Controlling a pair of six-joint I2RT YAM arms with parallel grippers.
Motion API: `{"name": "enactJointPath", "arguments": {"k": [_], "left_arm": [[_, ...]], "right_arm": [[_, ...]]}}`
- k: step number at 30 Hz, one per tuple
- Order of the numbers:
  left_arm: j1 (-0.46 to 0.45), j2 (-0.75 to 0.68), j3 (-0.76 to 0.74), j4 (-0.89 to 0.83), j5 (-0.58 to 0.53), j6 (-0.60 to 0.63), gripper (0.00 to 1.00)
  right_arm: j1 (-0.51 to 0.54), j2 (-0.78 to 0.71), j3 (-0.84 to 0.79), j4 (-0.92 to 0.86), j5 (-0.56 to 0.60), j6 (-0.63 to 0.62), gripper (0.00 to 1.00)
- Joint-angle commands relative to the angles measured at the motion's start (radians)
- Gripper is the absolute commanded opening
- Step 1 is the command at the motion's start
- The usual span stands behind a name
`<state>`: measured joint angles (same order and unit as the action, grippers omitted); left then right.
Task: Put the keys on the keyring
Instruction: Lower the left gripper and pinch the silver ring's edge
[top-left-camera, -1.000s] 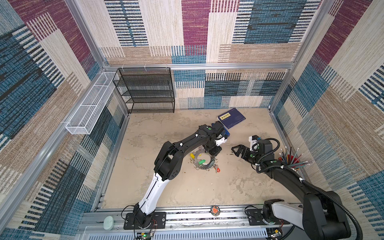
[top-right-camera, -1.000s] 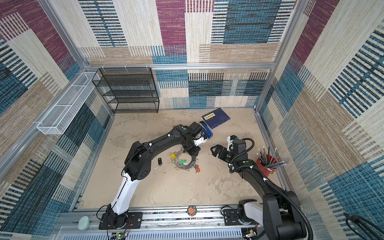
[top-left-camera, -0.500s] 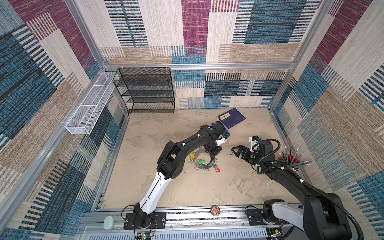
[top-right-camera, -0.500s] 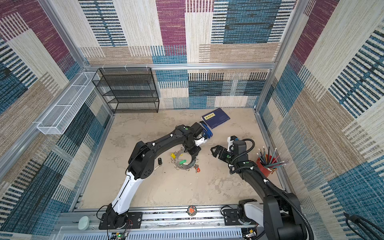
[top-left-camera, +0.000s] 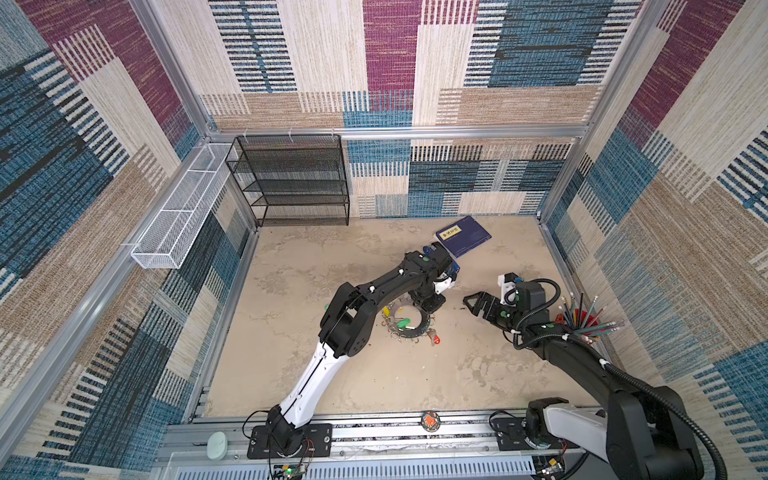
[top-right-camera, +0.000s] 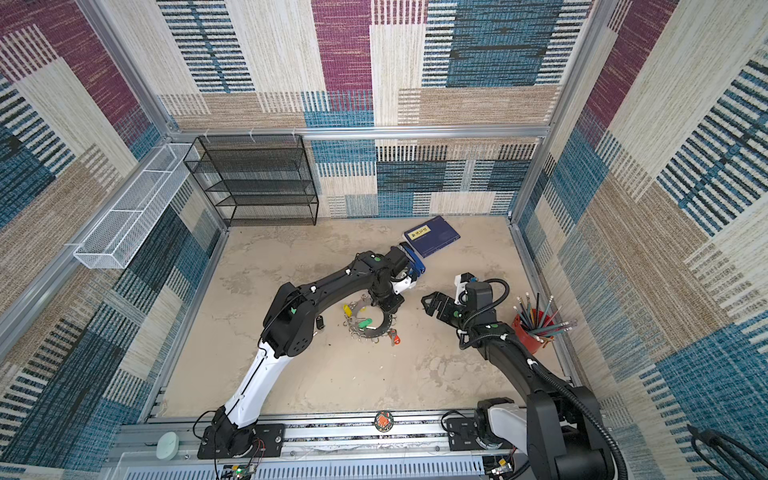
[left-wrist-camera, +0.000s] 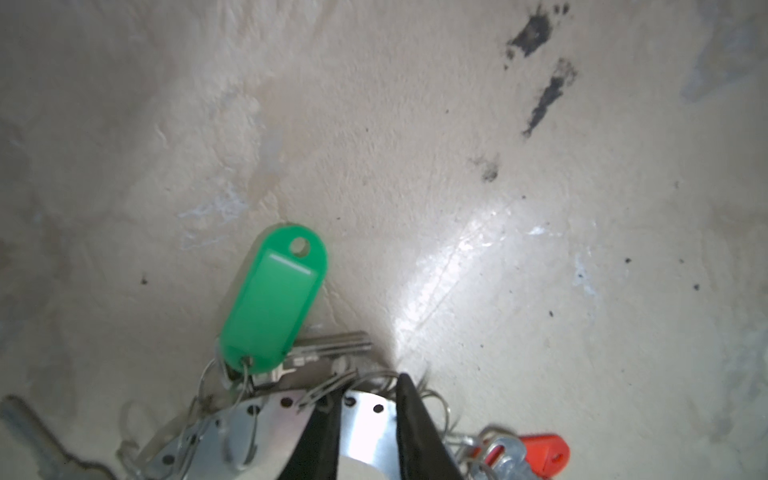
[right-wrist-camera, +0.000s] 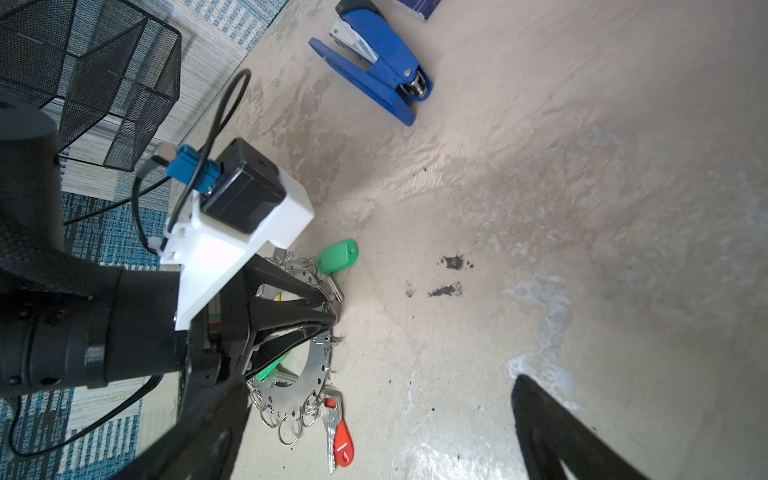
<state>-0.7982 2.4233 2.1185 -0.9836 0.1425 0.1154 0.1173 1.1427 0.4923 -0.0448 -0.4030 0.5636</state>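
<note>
beige tabletop (top-left-camera: 332, 374) — left fingers (left-wrist-camera: 409, 417) pinch keyring (left-wrist-camera: 368, 424), right fingers (right-wrist-camera: 548, 432) spread — black-tagged key (top-right-camera: 319, 322) in a top view only.

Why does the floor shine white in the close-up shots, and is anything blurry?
Left wrist view: white glare streaks the floor beside the green tag; the keyring, closest to the lens, is soft. Right wrist view: a fainter sheen on the floor near the red tag. Both top views: evenly lit, no glare.

I work in a lab test cell: aluminium frame (top-left-camera: 415, 132) around patterned wall panels (top-left-camera: 324, 62), my arms (top-left-camera: 309, 386) bolted to a rail (top-left-camera: 374, 434), office props on the table (top-left-camera: 291, 291): mesh shelf (top-left-camera: 291, 187), stapler (right-wrist-camera: 374, 58), notebook (top-left-camera: 465, 235), pencil cup (top-right-camera: 527, 338).
</note>
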Motion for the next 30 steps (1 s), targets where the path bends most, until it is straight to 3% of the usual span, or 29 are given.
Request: {"name": "enactJointPath", "arguments": {"k": [1,9,13,23,30], "left_arm": [[-0.005,0.005,0.005,-0.033,0.016,0.008,0.2],[-0.014,-0.004,0.005,-0.039,-0.001,-0.005,0.01],[-0.014,-0.028,-0.005,-0.032,-0.027,-0.033,0.0],[0.005,-0.233,-0.19,0.105,0.119,-0.11,0.17],[-0.008,-0.262,-0.283,0.108,0.187,-0.133,0.27]], "right_arm": [[0.001,0.003,-0.006,0.024,-0.014,0.001,1.0],[0.001,0.009,-0.014,0.031,-0.016,0.005,1.0],[0.001,0.011,-0.019,0.04,-0.014,0.008,1.0],[0.001,0.029,-0.03,0.064,-0.027,0.019,1.0],[0.001,0.029,-0.032,0.065,-0.028,0.016,1.0]]}}
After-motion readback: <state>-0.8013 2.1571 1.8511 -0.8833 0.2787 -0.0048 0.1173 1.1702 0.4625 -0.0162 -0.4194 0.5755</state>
